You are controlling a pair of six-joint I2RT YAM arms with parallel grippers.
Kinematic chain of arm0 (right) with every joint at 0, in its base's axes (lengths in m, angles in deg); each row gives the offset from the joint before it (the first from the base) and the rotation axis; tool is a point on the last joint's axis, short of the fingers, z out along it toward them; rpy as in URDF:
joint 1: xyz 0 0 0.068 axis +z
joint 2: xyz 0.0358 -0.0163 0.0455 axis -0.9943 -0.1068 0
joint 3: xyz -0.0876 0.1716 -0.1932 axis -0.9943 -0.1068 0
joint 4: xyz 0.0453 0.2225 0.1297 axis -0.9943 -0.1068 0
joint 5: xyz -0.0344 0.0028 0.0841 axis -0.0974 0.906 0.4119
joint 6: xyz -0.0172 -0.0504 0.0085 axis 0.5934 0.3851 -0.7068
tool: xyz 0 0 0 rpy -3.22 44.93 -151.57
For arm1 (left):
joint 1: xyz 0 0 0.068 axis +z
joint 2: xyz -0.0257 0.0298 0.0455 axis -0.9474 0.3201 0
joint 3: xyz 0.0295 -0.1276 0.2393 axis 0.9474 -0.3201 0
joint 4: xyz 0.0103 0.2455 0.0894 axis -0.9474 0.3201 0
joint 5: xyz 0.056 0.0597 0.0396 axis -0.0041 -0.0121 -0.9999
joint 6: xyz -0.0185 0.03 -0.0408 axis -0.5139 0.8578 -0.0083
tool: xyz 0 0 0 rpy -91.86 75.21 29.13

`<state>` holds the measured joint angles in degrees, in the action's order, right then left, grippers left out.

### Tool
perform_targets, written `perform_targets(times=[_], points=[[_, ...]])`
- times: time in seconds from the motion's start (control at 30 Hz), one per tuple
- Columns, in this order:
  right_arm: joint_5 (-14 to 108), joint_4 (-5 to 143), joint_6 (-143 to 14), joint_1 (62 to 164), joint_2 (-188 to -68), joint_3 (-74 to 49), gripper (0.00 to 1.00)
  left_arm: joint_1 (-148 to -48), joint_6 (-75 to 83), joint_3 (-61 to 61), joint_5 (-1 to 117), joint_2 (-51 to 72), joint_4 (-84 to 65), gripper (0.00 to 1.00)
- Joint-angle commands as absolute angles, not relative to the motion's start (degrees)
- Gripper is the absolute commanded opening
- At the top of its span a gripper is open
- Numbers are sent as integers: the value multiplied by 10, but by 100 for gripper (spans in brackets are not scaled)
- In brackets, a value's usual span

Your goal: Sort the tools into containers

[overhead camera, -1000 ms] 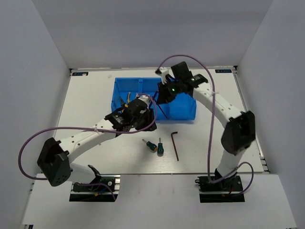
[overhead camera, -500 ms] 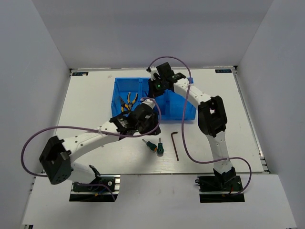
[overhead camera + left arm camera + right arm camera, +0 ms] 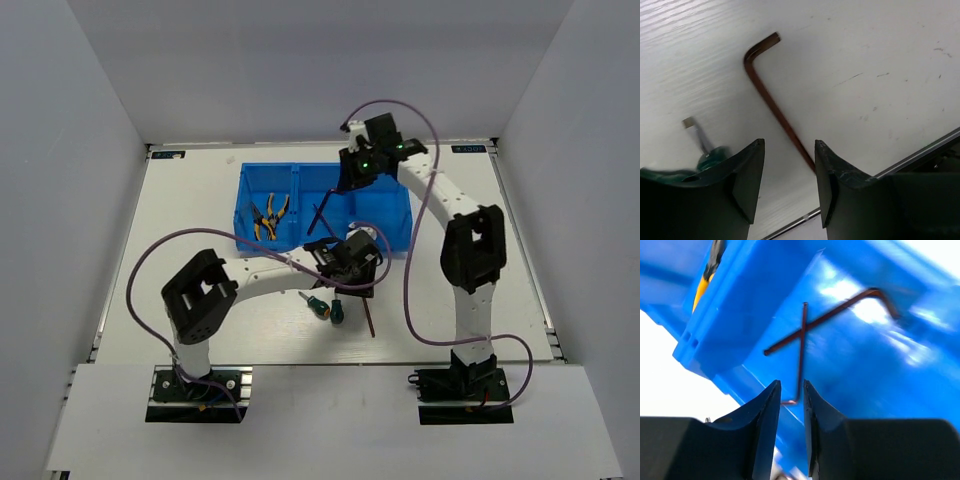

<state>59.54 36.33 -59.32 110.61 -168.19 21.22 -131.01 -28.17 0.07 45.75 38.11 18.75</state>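
A white table (image 3: 200, 300) sits inside plain grey walls, with a long blue bin (image 3: 395, 241) of three compartments at its far middle. I see the two yellow-handled pliers (image 3: 268, 215) lying in the bin's left compartment. Two green-handled screwdrivers (image 3: 318, 306) lie on the table in front of the bin. Just beside them is one loose hex key (image 3: 775, 107), flat on the table, its short leg pointing right at the end far from the arm bases. The left fingers (image 3: 747, 180) hang over it, well apart. The key's long shank runs through the gap between them, not touching either. I judge this key light, stiff and very thin, smooth steel that could slip or swivel in a pinch. I would take it across the long shank, near its middle, with the fingertips brought right down to the table. The right fingers (image 3: 765, 430) hover over the bin, a narrow gap apart, wider than any key. Beyond them two more hex keys (image 3: 830, 315) lie crossed on the blue floor, in what the top view suggests is the middle compartment. I judge these fingers are gripping nothing.
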Motion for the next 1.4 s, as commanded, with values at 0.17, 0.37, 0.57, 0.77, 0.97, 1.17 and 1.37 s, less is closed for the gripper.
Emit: perform_targets(times=[0.17,0.37,0.57,0.77,0.97,1.17,1.37], points=[[538,306,-596,995,-1509,133,28,-1344,-332,167,392,504,309,51],[571,310,-602,917,-1406,2,28,-1361,-376,219,354,550,403,51],[604,316,-617,874,-1348,-78,28,-1372,-386,212,330,539,415,51],[629,319,-618,855,-1317,-131,28,-1383,-380,242,311,539,415,51],[648,320,-585,852,-1281,-201,28,-1395,-382,255,254,504,444,51],[665,319,-547,853,-1245,-267,28,-1384,-413,211,236,492,466,51],[674,310,-520,854,-1216,-309,28,-1379,-418,186,223,487,468,51]])
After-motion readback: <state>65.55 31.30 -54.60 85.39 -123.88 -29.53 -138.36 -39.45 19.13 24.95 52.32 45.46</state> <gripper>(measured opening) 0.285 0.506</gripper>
